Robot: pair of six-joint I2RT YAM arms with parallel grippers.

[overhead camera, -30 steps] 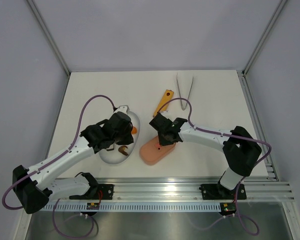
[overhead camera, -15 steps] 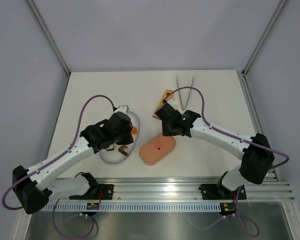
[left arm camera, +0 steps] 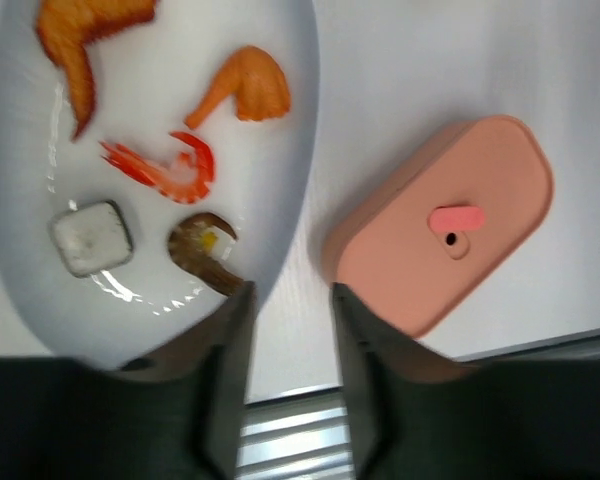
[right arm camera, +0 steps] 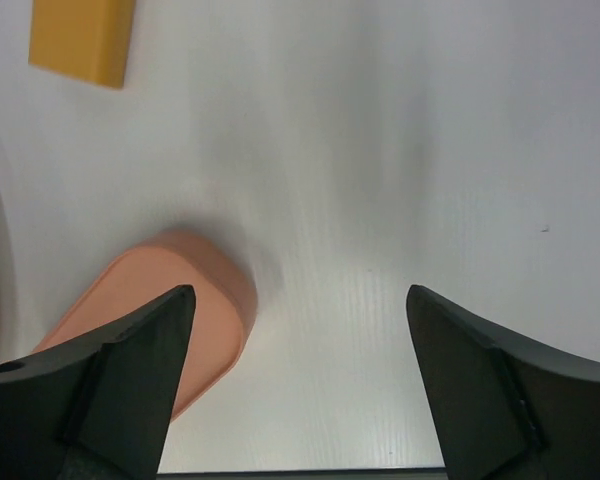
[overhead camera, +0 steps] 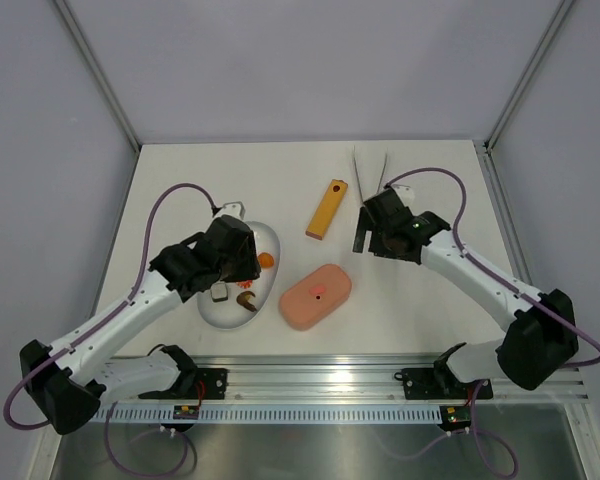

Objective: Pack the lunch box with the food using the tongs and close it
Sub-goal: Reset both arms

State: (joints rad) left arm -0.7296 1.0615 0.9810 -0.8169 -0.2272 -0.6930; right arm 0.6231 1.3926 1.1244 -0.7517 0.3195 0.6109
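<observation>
The salmon-pink lunch box (overhead camera: 315, 295) lies lid-on at mid table, its lid dot (left arm camera: 456, 218) showing; it also appears in the right wrist view (right arm camera: 170, 290). The food lies on the white plate (overhead camera: 265, 238): orange-brown chicken pieces, a red shrimp (left arm camera: 165, 168), a pale cube (left arm camera: 90, 237) and a brown curl (left arm camera: 205, 250). My left gripper (overhead camera: 238, 272) (left arm camera: 288, 305) hovers over the plate, jaws slightly apart and empty. Wide open and empty, my right gripper (overhead camera: 365, 235) (right arm camera: 300, 300) hangs behind and to the right of the box. The tongs (overhead camera: 359, 165) lie at the back, partly hidden by the right arm.
A yellow-orange flat bar (overhead camera: 327, 208) (right arm camera: 83, 38) lies behind the lunch box. The plate's rim (left arm camera: 305, 150) almost touches the box. The metal rail (overhead camera: 320, 380) runs along the near edge, with enclosure walls on three sides.
My right gripper left the lunch box lid, moved back and to the right, and opened wide. The left gripper parted its jaws slightly above the plate.
</observation>
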